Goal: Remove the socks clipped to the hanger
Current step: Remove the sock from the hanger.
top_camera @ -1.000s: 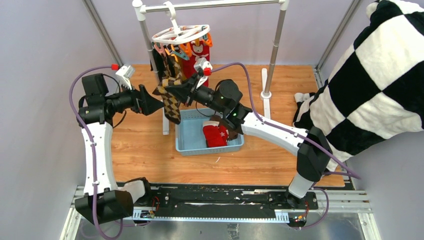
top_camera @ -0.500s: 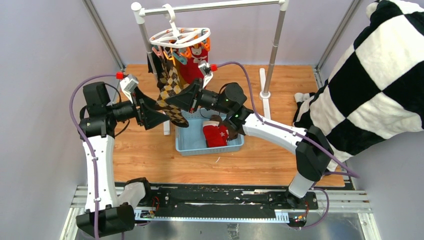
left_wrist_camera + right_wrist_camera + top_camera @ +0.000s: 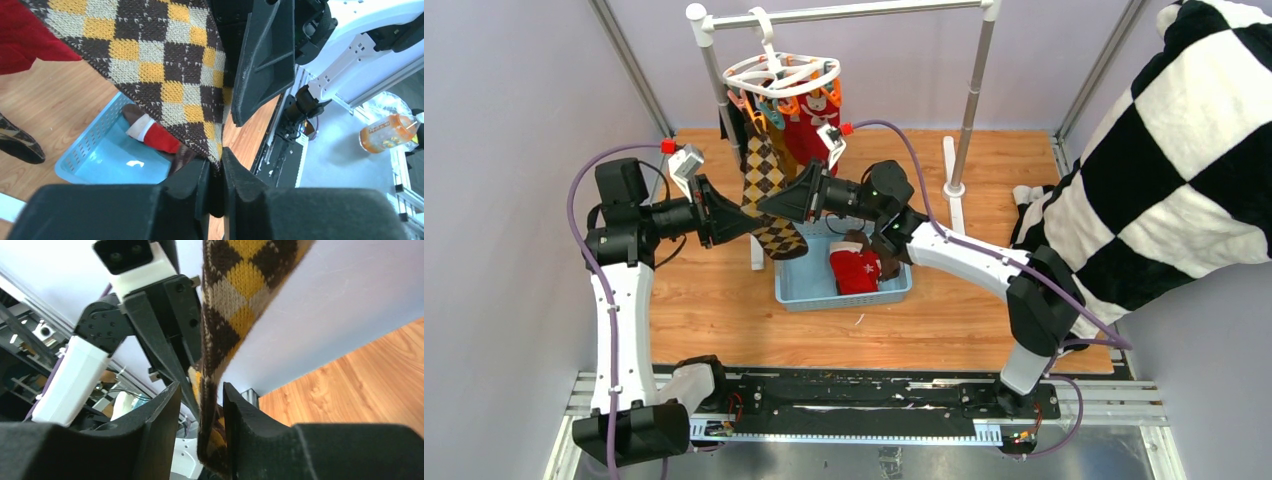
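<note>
From above, the checked sock (image 3: 769, 190) is seen hung from the hanger (image 3: 779, 72), between the left gripper (image 3: 752, 222) and right gripper (image 3: 766, 203). At the left wrist, its edge is pinched tight. At the right wrist, it is left loose between open jaws.

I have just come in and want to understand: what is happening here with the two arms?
Both arms work on the argyle sock that hangs from the hanger. The left pincer pinches its lower edge. The right pincer has the sock between its fingers, but its jaws stand apart. One red sock lies in the basket; more socks hang on the hanger.
</note>
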Controlling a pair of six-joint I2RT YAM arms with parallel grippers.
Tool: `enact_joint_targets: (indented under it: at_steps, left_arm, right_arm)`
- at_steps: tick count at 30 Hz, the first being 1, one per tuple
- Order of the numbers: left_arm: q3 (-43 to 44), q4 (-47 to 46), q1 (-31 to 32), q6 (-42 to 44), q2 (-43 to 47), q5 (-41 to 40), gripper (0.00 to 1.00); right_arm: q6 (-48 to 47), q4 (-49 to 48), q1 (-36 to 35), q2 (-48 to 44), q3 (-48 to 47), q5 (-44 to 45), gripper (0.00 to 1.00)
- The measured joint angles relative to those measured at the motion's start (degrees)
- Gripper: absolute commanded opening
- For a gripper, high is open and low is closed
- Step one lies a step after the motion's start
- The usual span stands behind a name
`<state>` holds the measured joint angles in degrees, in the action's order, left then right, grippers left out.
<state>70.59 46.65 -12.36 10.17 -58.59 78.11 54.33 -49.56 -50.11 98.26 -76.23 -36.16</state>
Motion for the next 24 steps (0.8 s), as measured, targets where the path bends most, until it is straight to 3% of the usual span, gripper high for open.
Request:
enact_joint_targets:
  at_steps: [3, 8, 13, 24]
  left_arm:
    - [0.44, 0.02, 0.92, -0.17, 0.02, -1.46, 0.0]
    - [0.76, 0.02, 3.78, -0.46, 0.04, -6.1, 0.0]
    - [1.07, 0.13, 5.84, -1.16, -0.02, -9.2, 0.0]
    - [3.82, 0.13, 7.76, -2.78, -0.07, -13.44, 0.0]
  right_arm:
    - [-3.04, 6.08, 0.02, -1.66, 0.0, 3.13, 0.52]
    - [-14.67, 20.87, -0.74, -9.09, -0.44, 17.31, 0.58]
    - [-24.87, 27.39, -2.12, -11.54, -6.64, 27.76, 0.63]
    - [-33.27, 33.0, -2.71, -3.13, -17.0, 31.41, 0.63]
